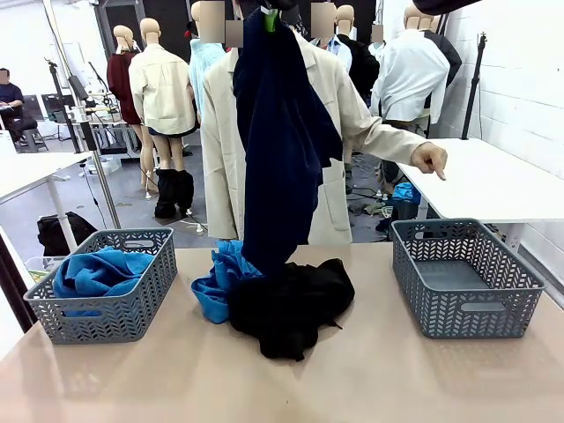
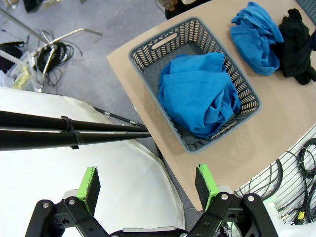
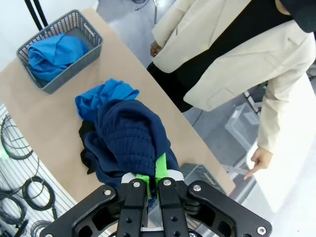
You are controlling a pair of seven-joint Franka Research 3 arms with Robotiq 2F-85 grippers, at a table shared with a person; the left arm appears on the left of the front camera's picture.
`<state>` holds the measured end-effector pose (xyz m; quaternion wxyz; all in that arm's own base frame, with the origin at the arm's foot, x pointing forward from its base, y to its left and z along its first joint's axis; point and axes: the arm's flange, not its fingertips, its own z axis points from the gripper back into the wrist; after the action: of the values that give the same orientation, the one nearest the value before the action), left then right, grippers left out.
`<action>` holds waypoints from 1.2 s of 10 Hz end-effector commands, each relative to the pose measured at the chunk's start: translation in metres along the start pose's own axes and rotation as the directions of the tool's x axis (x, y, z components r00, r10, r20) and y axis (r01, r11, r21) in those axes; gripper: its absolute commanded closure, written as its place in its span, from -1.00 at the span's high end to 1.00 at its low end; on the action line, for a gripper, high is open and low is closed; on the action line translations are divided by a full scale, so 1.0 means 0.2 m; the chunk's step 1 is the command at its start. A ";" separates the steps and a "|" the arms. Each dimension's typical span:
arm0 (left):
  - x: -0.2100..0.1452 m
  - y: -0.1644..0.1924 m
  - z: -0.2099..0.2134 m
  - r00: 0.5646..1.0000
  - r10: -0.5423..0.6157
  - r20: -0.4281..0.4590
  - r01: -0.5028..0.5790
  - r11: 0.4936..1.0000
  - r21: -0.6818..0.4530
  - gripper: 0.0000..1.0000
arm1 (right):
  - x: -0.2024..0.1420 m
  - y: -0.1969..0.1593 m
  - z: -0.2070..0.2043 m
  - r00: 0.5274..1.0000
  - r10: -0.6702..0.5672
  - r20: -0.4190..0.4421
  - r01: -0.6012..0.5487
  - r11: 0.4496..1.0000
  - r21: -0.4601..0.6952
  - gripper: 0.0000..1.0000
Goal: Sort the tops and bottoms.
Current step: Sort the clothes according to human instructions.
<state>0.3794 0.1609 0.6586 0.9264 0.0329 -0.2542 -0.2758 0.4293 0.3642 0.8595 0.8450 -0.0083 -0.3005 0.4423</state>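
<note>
My right gripper (image 3: 152, 178) is shut on a navy garment (image 3: 127, 136) and holds it high above the table. In the front view the navy garment (image 1: 280, 132) hangs from the right gripper (image 1: 269, 16) at the top edge, its lower end over the pile. The pile at mid-table is a blue garment (image 1: 218, 280) and a black garment (image 1: 295, 307). A grey basket (image 1: 145, 300) on the left holds another blue garment (image 1: 97, 271). My left gripper (image 2: 146, 182) is open, high off the table's left end, out to the side of that basket (image 2: 148, 54).
An empty grey basket (image 1: 467, 304) stands on the right. A person in a cream jacket (image 1: 339, 115) stands behind the table, one hand (image 1: 431, 159) pointing down to the right. A white table (image 1: 493, 181) is behind the right basket.
</note>
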 end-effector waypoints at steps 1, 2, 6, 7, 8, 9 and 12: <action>0.00 0.00 0.00 1.000 0.004 -0.018 -0.004 1.000 0.005 1.00 | -0.01 0.00 0.01 1.000 -0.004 0.002 0.004 1.000 0.015 -1.00; 0.00 0.00 0.00 1.000 0.004 -0.018 -0.004 1.000 0.005 1.00 | -0.01 0.00 0.01 1.000 -0.004 0.002 0.004 1.000 0.015 -1.00; 0.00 0.00 0.00 1.000 0.004 -0.018 -0.004 1.000 0.005 1.00 | -0.01 0.00 0.01 1.000 -0.004 0.002 0.004 1.000 0.015 -1.00; 0.00 0.00 0.00 1.000 0.004 -0.018 -0.004 1.000 0.005 1.00 | -0.01 0.00 0.01 1.000 -0.004 0.002 0.004 1.000 0.015 -1.00; 0.00 0.00 0.00 1.000 0.004 -0.018 -0.004 1.000 0.005 1.00 | -0.01 0.00 0.01 1.000 -0.004 0.002 0.004 1.000 0.015 -1.00; 0.00 0.00 0.00 1.000 0.004 -0.018 -0.004 1.000 0.005 1.00 | -0.01 0.00 0.01 1.000 -0.004 0.002 0.004 1.000 0.015 -1.00; 0.00 0.00 0.00 1.000 0.004 -0.018 -0.004 1.000 0.005 1.00 | -0.01 0.00 0.01 1.000 -0.004 0.002 0.004 1.000 0.015 -1.00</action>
<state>0.3794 0.1609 0.6586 0.9264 0.0329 -0.2542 -0.2758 0.4293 0.3642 0.8595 0.8450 -0.0083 -0.3005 0.4423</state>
